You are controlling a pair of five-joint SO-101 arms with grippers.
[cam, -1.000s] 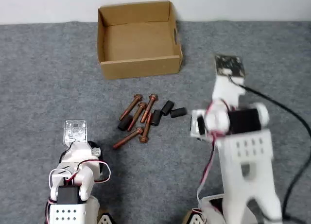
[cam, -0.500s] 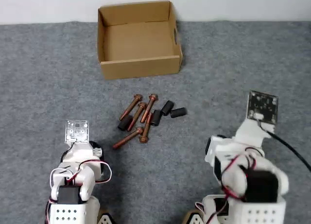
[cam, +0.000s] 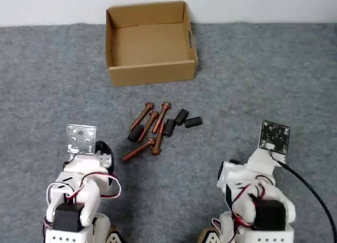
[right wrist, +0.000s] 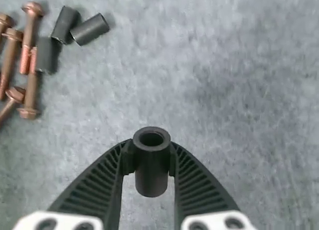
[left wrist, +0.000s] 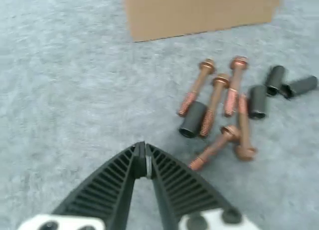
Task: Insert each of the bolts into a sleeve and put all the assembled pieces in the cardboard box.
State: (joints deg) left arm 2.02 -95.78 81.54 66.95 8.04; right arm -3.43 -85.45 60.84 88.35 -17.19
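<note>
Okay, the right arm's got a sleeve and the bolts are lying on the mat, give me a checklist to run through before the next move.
1. Grip: the right gripper is shut on a sleeve, held between both fingers: ok.
2. Bore of that sleeve open, nothing in it: ok.
3. Is the left gripper ready to take a bolt: not ok, it is shut and empty.
4. Five bolts free on the mat: ok, though bunched with four loose sleeves.
5. The cardboard box open and empty: ok.
</note>
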